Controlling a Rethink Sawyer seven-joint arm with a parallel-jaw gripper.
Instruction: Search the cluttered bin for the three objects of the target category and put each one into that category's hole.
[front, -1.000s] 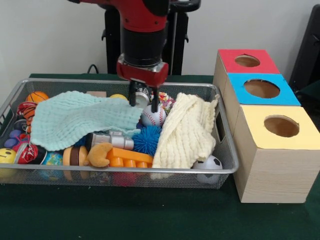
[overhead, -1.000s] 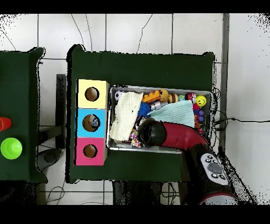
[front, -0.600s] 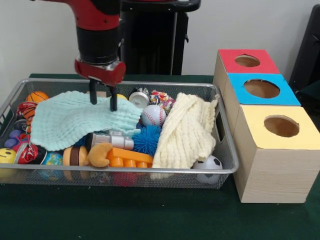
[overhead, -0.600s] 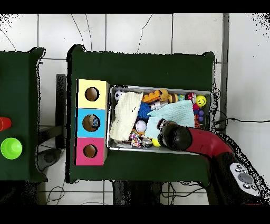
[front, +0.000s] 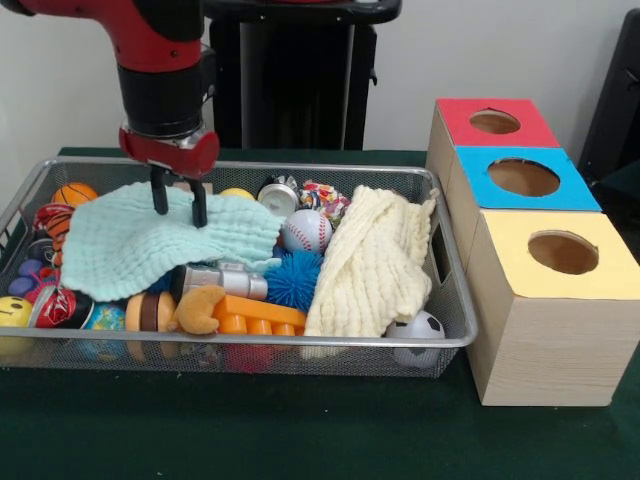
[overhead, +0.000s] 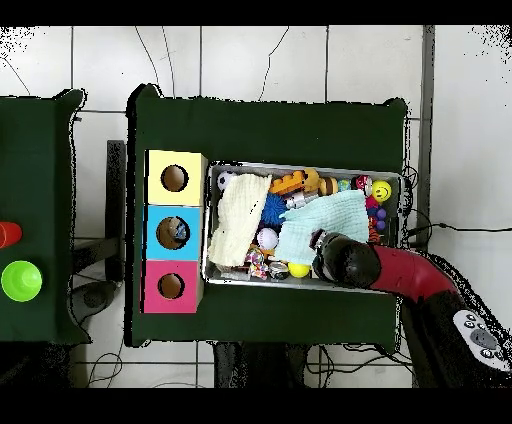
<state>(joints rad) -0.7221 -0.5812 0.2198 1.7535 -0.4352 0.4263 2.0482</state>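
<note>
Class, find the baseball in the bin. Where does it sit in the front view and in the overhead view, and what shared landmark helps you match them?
Front view: the baseball sits mid-bin, just left of the cream cloth, behind the blue spiky ball.
Overhead view: the baseball lies just right of the cream cloth, below the blue spiky ball.
Shared landmark: the cream cloth beside it.
</note>
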